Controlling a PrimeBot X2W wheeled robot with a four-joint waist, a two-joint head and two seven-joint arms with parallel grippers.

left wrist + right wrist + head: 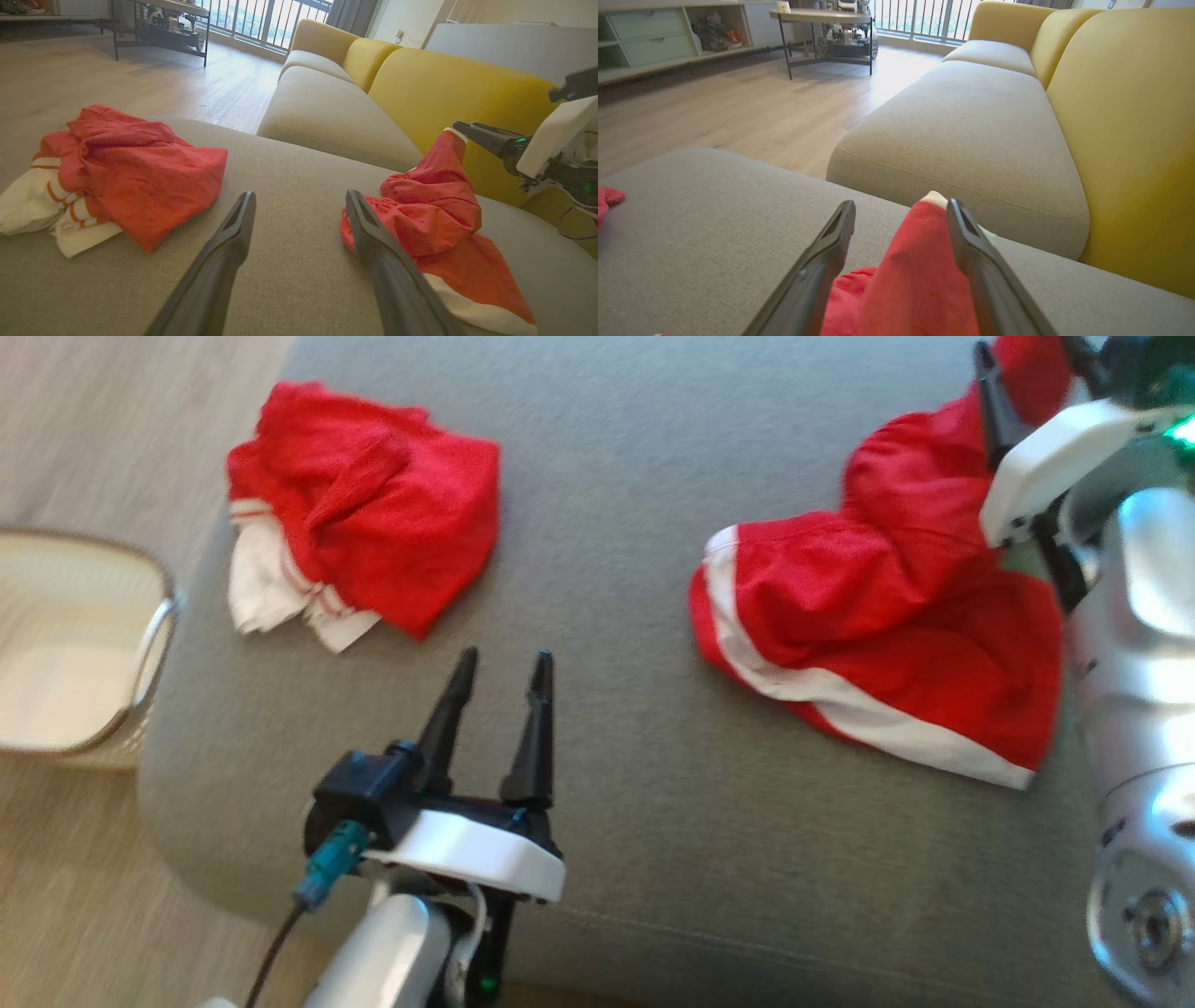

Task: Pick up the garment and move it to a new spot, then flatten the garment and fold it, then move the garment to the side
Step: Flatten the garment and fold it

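A red garment with a white stripe (878, 616) lies crumpled on the right of the grey cushion (607, 784). One corner of it stands up between the fingers of my right gripper (901, 203), whose jaws are spread wide. That corner of the garment (915, 280) leans against the right finger (985, 270). In the head view my right gripper (1022, 373) sits at the garment's far end. My left gripper (505, 658) hovers open over bare cushion near the front edge. In the left wrist view my left gripper (300, 193) is empty, with the garment (434, 219) to its right.
A second red and white cloth (364, 504) lies bunched at the cushion's far left. A pale basket (140, 644) stands on the wooden floor beyond the cushion's left edge. A yellow backrest (444, 84) rises behind the striped garment, and another seat cushion (971, 130) adjoins.
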